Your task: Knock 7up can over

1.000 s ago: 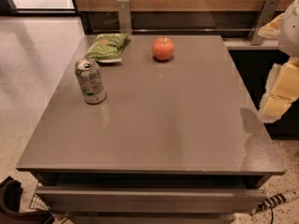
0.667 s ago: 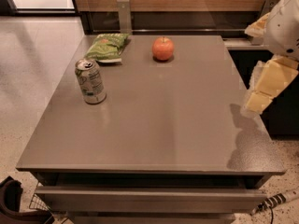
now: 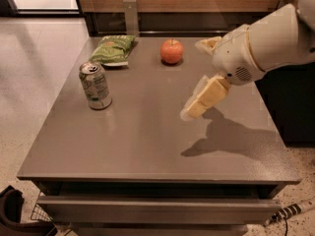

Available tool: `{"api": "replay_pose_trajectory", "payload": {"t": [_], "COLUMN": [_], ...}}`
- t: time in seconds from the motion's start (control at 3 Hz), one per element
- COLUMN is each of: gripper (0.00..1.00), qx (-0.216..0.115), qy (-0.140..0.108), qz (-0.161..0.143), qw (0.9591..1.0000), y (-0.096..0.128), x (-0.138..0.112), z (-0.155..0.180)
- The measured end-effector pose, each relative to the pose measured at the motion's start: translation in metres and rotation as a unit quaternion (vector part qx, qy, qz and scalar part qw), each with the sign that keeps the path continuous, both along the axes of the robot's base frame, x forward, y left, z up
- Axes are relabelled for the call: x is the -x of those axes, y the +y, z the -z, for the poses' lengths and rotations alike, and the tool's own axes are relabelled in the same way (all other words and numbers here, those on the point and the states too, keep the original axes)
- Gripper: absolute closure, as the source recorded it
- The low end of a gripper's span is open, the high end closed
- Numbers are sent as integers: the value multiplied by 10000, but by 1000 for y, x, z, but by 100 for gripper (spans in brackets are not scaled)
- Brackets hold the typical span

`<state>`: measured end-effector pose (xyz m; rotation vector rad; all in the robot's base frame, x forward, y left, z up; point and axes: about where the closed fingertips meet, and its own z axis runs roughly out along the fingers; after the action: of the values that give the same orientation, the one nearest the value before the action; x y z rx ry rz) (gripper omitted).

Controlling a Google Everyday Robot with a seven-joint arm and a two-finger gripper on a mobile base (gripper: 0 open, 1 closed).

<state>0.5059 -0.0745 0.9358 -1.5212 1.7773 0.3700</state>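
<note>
The 7up can (image 3: 95, 86) stands upright on the left part of the grey table (image 3: 147, 141). It has a white and green label and a silver top with a pull tab. My gripper (image 3: 191, 111) hangs over the middle-right of the table on a white arm that reaches in from the right. Its pale yellow fingers (image 3: 204, 98) point down and to the left. The gripper is well to the right of the can and does not touch it.
A flat green chip bag (image 3: 113, 49) lies at the back left of the table. A red apple (image 3: 172, 51) sits at the back middle. The table has a drawer front below its near edge. Tiled floor lies to the left.
My arm has swung in from the right edge of the view to over the middle-right of the table, toward the can. The can, bag and apple have not moved.
</note>
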Motion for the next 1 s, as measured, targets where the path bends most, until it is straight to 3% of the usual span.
{"api": "replay_pose_trajectory", "payload": {"t": [0.33, 0.67, 1.0], "gripper": [0, 0, 0], "qx": [-1035, -1696, -1696], "qy": [-84, -83, -83], "qz": [-280, -441, -442], "qw": [9942, 9845, 9845], "y": [50, 105, 105], "x": [-13, -21, -21], "z": [8, 6, 6]}}
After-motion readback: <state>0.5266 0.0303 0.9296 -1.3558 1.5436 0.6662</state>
